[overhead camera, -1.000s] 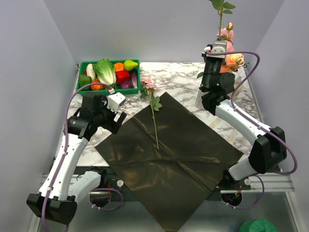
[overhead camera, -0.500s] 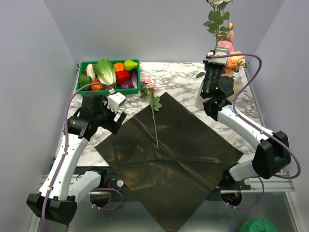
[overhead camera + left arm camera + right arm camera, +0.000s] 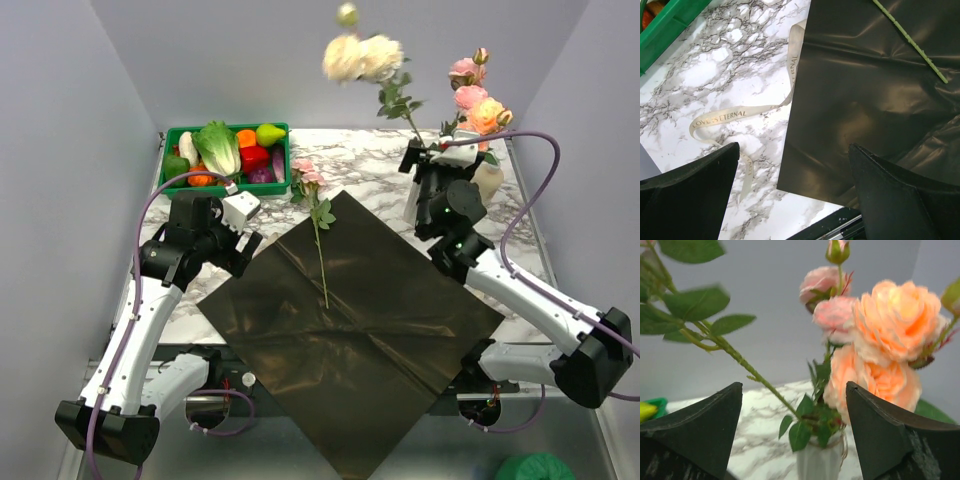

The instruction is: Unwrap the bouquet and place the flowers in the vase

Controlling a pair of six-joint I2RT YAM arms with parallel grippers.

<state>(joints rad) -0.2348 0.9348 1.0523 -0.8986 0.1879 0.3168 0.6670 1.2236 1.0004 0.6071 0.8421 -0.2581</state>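
Note:
The bouquet is undone: its dark wrapping paper (image 3: 350, 320) lies flat on the marble table (image 3: 370, 150), also seen as paper (image 3: 865, 100) under the left wrist. One pink rose (image 3: 318, 215) lies on that paper; its stem (image 3: 910, 42) shows in the left wrist view. The white ribbed vase (image 3: 489, 180) stands at the back right and holds pink and peach flowers (image 3: 472, 98) plus cream roses (image 3: 360, 57) leaning left. My right gripper (image 3: 428, 165) is open just in front of the vase (image 3: 820, 465), holding nothing. My left gripper (image 3: 236, 228) hovers open over the paper's left corner.
A green crate (image 3: 172, 140) of toy vegetables sits at the back left. A cream ribbon (image 3: 740, 112) printed with letters curls on the marble beside the paper. The paper's near corner hangs over the table's front edge.
My right gripper has opened, let go of the cream rose stem and drawn back from the vase. That stem has tipped left in the vase. The left arm has not moved.

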